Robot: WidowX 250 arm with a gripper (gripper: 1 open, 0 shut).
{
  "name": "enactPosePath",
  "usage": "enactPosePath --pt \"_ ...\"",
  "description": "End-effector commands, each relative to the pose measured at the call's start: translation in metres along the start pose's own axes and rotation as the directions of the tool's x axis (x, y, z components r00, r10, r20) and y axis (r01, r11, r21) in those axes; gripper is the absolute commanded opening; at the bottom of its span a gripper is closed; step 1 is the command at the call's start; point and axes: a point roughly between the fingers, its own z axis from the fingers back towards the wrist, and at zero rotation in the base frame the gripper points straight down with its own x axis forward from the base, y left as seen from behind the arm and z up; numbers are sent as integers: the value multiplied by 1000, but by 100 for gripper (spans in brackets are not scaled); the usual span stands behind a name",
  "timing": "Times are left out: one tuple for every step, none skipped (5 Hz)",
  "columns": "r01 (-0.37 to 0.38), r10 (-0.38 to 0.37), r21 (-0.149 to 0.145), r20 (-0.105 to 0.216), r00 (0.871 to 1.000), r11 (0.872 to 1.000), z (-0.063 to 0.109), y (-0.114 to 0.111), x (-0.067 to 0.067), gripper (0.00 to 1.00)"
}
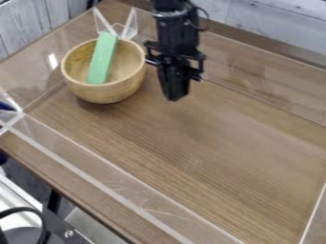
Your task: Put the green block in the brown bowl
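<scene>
Leaning in the brown bowl point(105, 74), the green block point(103, 59) stands tilted.

The green block point(102, 59) leans inside the brown bowl point(105, 84); the hand point(174, 93) hangs beside it, empty.

Green block point(102, 59) leans tilted inside the round brown bowl point(107, 90).

Even, soft daylight, a pale sheen on the table point(216, 143), slightly grainy overall.
</scene>
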Motion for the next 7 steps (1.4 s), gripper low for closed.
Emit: enactPosePath --pt "66 -67 26 28 997 997 8 -29 22 0" --pt "42 -43 34 51 998 999 12 -7 28 0" --pt "50 -52 35 61 997 998 6 -9 44 0" --pt "61 -63 42 45 997 997 -3 -13 55 0" --pt "66 -67 47 29 997 997 -11 -11 64 0" --pt "84 -86 31 38 996 996 -16 -6 62 0" --pt "101 -102 15 56 993 995 -14 -4 58 100"
